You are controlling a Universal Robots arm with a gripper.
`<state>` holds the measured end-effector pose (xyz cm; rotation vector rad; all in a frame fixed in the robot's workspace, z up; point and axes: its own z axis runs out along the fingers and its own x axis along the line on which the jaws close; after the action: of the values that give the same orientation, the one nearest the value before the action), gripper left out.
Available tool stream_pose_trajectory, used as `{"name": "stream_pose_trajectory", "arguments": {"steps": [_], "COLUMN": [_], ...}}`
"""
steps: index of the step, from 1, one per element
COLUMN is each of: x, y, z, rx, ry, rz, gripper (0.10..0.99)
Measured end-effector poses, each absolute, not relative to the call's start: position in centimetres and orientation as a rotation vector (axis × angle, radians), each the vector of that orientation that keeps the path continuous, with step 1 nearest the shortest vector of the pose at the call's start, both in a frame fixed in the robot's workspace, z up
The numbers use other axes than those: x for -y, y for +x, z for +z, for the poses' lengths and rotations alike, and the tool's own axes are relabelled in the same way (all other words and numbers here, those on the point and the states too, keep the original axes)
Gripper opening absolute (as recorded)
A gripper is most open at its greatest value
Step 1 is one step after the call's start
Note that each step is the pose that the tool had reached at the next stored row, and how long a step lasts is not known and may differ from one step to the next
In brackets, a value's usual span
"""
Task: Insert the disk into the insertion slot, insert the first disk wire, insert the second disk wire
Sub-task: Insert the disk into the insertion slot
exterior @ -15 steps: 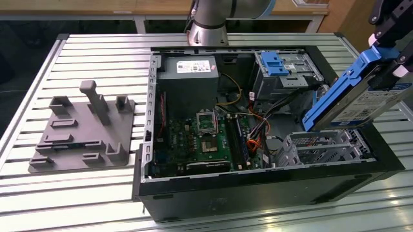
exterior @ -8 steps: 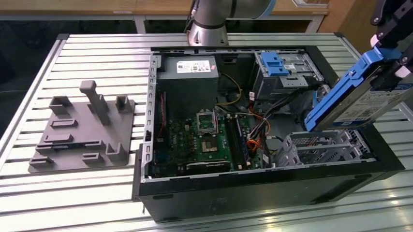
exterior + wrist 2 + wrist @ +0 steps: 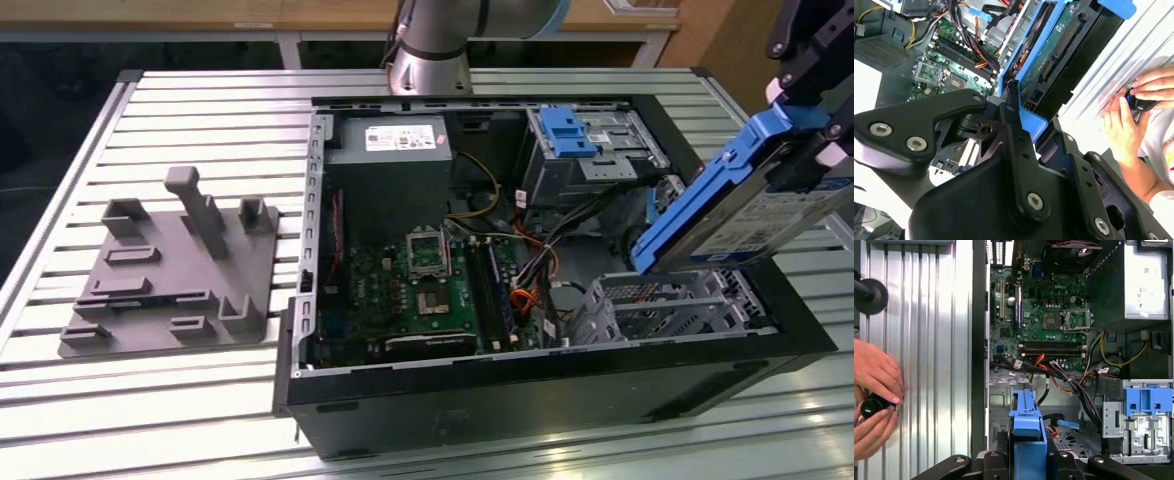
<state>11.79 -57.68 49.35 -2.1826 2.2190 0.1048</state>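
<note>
One disk (image 3: pixel 741 215), and your gripper (image 3: pixel 811 135) has it — closed tight around the bright blue carrier at the disk's upper end, a grip you can check in the second wrist view. The disk hangs tilted over the open computer case (image 3: pixel 534 395). Its long axis runs from the gripper at the exterior view's right, down and toward the exterior view's left.

The insertion slot (image 3: pixel 667 305), that low perforated silver cage, lies right beneath the disk's lower end. The two are near each other, but I cannot tell whether they touch. So the slot sits down and ahead of your gripper, roughly along the disk's own long axis.

Room is tight — a bundle of wires (image 3: pixel 534 270) crowds just beside the cage on the motherboard (image 3: pixel 427 290) side. The taller bay (image 3: pixel 587 140) with the blue latch stands deeper in the case.

The case rests on a slatted metal table (image 3: pixel 200 110), with a grey fixture (image 3: pixel 167 270) close beside it. In the first wrist view a person's hands (image 3: pixel 874 395) hold a small dark object over the table, outside the case.
</note>
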Motion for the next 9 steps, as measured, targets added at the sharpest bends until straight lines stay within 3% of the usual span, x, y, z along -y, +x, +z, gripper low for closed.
{"name": "stream_pose_trajectory", "arguments": {"steps": [9], "x": [57.46], "y": [11.81], "z": [48.97], "rx": [-2.217], "ry": [-2.184], "rz": [0.105], "gripper": [0.365]}}
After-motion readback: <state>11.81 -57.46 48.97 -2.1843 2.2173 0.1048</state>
